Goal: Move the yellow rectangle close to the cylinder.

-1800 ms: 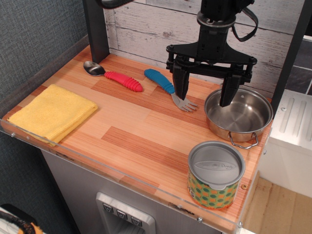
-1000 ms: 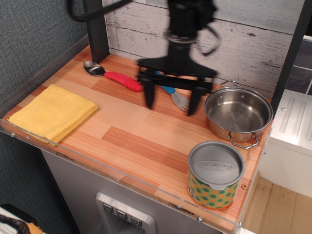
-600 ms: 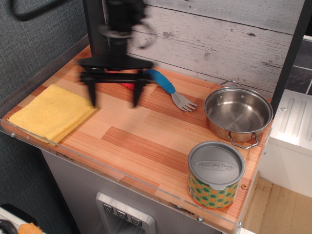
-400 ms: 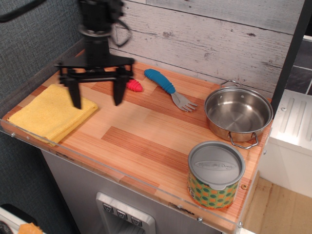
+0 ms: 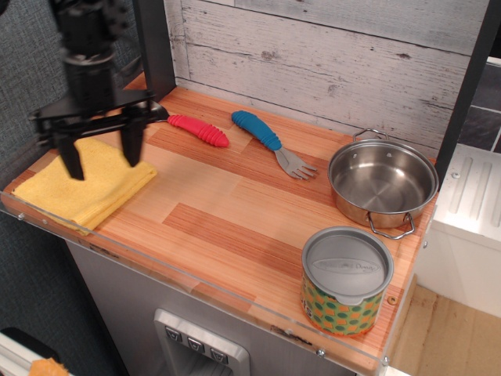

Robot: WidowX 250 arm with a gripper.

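Observation:
The yellow folded cloth towel [image 5: 82, 186] lies flat at the front left corner of the wooden counter. My gripper [image 5: 102, 160] hangs over it, open wide, one finger [image 5: 72, 157] over its left part and the other near its right edge; whether the tips touch the cloth I cannot tell. The gripper is blurred by motion. The tin can [image 5: 346, 280], with a grey lid and an orange label with green dots, stands upright at the front right, far from the towel.
A steel pot with handles [image 5: 383, 185] sits at the right behind the can. A blue-handled fork [image 5: 270, 142] and a red-handled spoon [image 5: 196, 129] lie near the back wall. A clear lip [image 5: 196, 283] runs along the counter's front edge.
My gripper has swept from above the pot at the right across the counter to the left and now hangs over the towel. It stays open. No object has moved.

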